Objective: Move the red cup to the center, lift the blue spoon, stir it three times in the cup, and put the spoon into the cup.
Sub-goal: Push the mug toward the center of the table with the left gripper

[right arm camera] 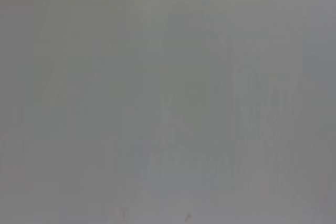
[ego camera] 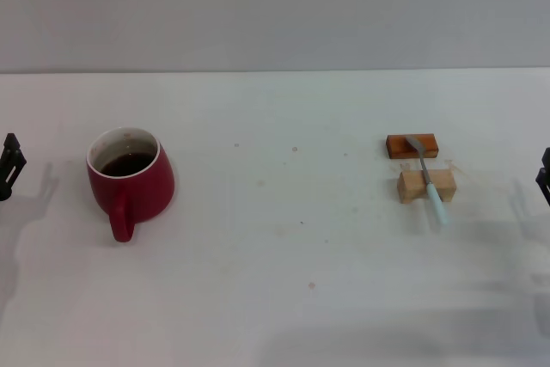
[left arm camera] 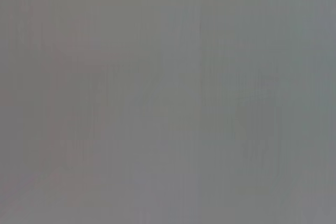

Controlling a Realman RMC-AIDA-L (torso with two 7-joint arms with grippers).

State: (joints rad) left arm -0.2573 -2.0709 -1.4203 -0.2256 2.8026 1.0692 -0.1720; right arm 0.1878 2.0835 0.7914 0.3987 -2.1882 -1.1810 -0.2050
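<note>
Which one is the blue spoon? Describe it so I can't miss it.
On the white table, look to the robot's right side, where two small blocks sit. The blue spoon lies across both, the only slim thing there: grey bowl on the orange-brown block, pale-blue handle over the light wooden block.

The head camera looked forward and down across the white worktop (ego camera: 284, 298); both wrist cameras faced blank surface closely, sharing nothing recognisable.

White surface (ego camera: 284, 298), faintly speckled. On its left side stands the red cup (ego camera: 131, 180), dark liquid inside, handle toward the near edge. Well apart on the right, an orange-brown block (ego camera: 412, 145) and, just nearer, a light wooden block (ego camera: 426, 186), both flat on the surface.
</note>
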